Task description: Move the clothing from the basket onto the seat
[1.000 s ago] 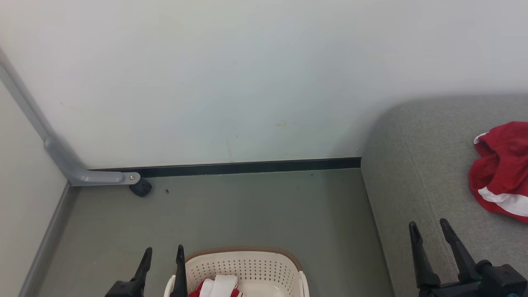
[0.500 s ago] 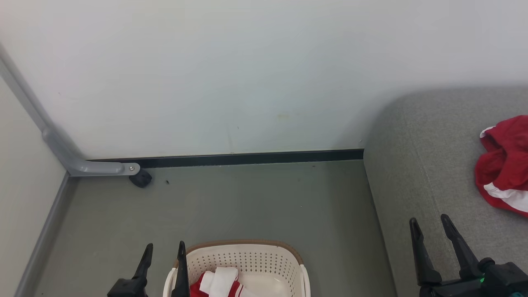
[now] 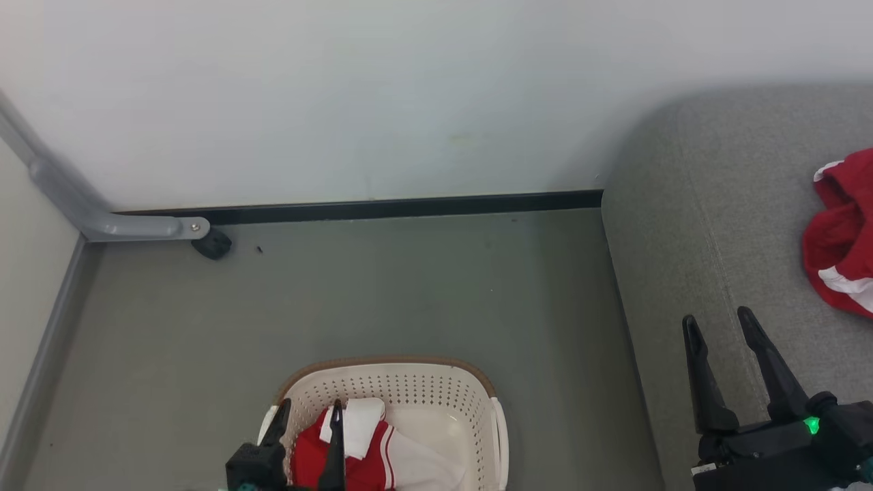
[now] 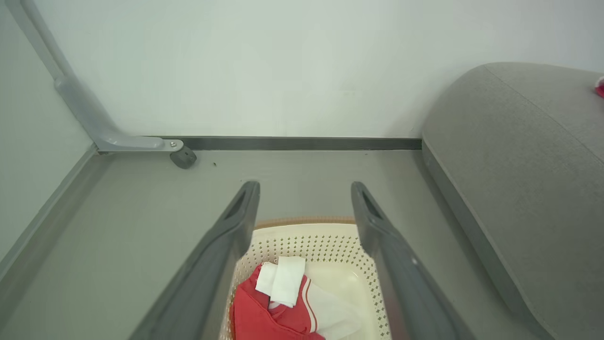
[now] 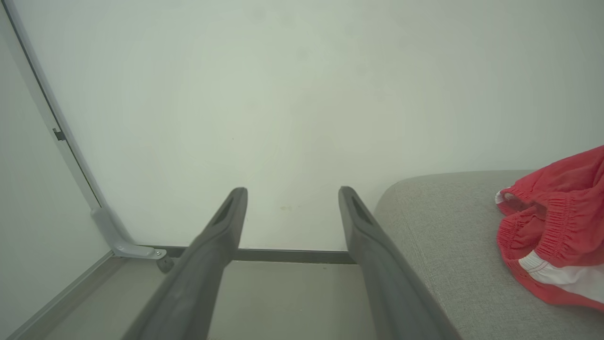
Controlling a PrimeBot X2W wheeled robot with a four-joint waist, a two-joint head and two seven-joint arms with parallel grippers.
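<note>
The cream basket (image 3: 423, 392) stands on the floor at the bottom centre, with red and white clothing (image 3: 310, 447) lying in its left half. My left gripper (image 3: 309, 407) is open above that clothing, fingers pointing at the wall. In the left wrist view the left gripper (image 4: 305, 185) frames the basket (image 4: 311, 236) and the clothing (image 4: 264, 314). The grey seat (image 3: 682, 204) fills the right side, with another red and white garment (image 3: 839, 239) lying on it. My right gripper (image 3: 717, 317) hovers open over the seat's front left part. The right wrist view shows the right gripper (image 5: 292, 190), the seat (image 5: 448, 226) and the garment (image 5: 552, 236).
A white wall with a dark baseboard (image 3: 409, 204) closes the far side. A grey metal leg with a black foot (image 3: 211, 244) sits in the left corner. Grey floor (image 3: 409, 286) lies between basket, wall and seat.
The head camera has tilted down, so the whole picture slid up. Against the basket, my left gripper has moved right, from beside its left rim to over the clothing.
</note>
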